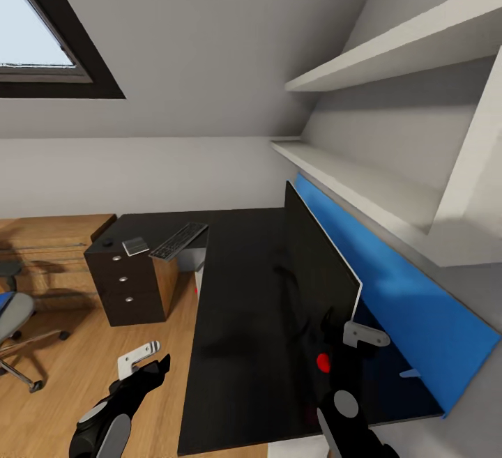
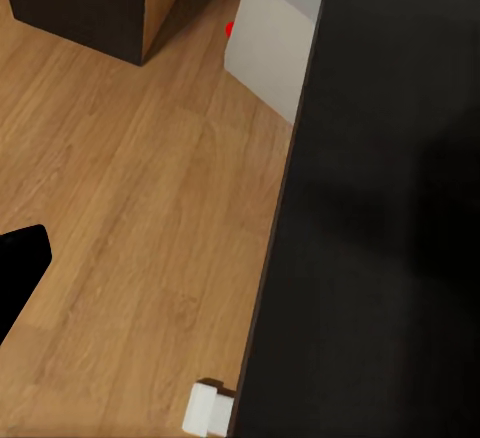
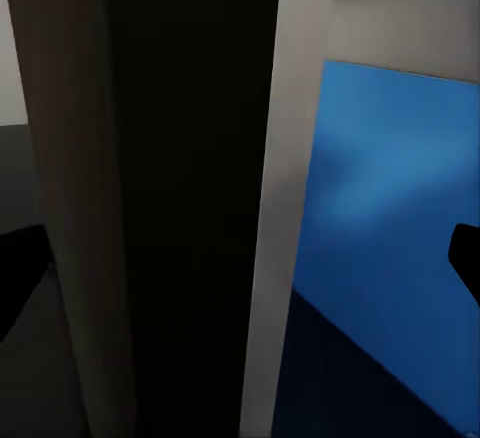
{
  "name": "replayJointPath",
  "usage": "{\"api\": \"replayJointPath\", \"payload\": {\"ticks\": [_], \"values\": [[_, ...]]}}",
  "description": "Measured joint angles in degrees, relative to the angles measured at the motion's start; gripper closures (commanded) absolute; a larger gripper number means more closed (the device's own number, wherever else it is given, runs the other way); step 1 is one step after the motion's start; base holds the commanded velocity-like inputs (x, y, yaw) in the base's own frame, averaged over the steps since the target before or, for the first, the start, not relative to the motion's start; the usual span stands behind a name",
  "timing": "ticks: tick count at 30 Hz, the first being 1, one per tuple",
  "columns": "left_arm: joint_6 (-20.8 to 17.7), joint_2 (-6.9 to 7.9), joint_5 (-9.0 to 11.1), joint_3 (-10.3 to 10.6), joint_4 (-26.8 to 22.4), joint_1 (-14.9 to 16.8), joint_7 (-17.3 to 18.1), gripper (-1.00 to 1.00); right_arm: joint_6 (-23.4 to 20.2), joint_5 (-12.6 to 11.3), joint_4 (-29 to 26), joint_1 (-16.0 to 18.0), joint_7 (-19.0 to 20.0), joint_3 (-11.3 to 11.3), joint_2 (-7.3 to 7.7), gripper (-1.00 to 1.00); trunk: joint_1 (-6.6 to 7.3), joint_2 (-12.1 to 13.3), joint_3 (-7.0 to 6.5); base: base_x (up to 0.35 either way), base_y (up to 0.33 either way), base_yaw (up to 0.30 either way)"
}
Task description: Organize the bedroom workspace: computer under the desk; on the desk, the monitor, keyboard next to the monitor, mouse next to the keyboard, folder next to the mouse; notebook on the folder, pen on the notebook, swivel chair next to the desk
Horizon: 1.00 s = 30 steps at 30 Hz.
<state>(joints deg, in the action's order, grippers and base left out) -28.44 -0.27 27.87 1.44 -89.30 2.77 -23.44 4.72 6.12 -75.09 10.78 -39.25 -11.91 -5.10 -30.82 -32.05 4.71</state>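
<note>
Operator: Right gripper (image 1: 346, 332) state?

Recorder: Spread, nothing clamped. The fingers straddle the near upright edge of the monitor (image 1: 314, 263). The pale finger (image 1: 366, 336) sits behind the panel and the dark one is in front of the screen. In the right wrist view the screen's edge runs between the two tips, and the rear tip stands clear of it with blue back panel (image 1: 390, 291) showing in the gap. Whether the front tip touches, I cannot tell. The screen's red dot (image 1: 323, 362) is just below the front finger.

Operator: Monitor placement?

Recorder: Upright on the desk (image 1: 237, 318), running along the blue panel and just in front of it.

Operator: Left gripper (image 1: 159, 355)?

Recorder: Released and empty. It hangs over the wood floor (image 1: 90, 374), with the desk's front edge just beside the dark finger (image 2: 210, 408). Beyond the fingertips is the computer (image 2: 275, 43) under the desk, with its red light (image 2: 229, 29) on the corner facing the drawer unit (image 1: 129, 284).

Operator: Other items?

Recorder: Most are well ahead of the left fingers, on the far arm of the desk. The keyboard (image 1: 178, 240) lies at an angle, the notebook (image 1: 135, 246) is just beside it, and the mouse (image 1: 107, 242) is past that. The swivel chair (image 1: 14, 318) is far out to the left of the left fingers, on the floor apart from the desk. A sliver of blue on its seat looks like the folder (image 1: 3, 300).
</note>
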Motion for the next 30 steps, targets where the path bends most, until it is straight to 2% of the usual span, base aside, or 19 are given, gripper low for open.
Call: {"api": "replayJointPath", "payload": {"ticks": [9, 26, 30], "values": [[0.00, 0.00, 0.00, 0.00, 0.00, 0.02, -0.01, -1.00, 0.00, -0.01, 0.00, 0.00, -0.02, -0.01, 0.00, -1.00, -0.02, 0.00, 0.00, -0.074, 0.000, 0.000], [-0.07, 0.09, 0.09, -0.13, -0.01, 0.05, 0.08, -1.00, -0.01, -0.02, 0.00, -0.03, -0.30, 0.00, 0.00, -1.00, -0.03, 0.01, 0.00, -0.329, 0.000, 0.000], [-0.30, 0.16, 0.22, -0.20, 1.27, -0.25, 0.13, -1.00, -0.20, -0.17, 0.00, -0.09, -0.30, 0.00, 0.05, -1.00, -0.03, 0.01, 0.00, -0.334, 0.000, 0.000]]}}
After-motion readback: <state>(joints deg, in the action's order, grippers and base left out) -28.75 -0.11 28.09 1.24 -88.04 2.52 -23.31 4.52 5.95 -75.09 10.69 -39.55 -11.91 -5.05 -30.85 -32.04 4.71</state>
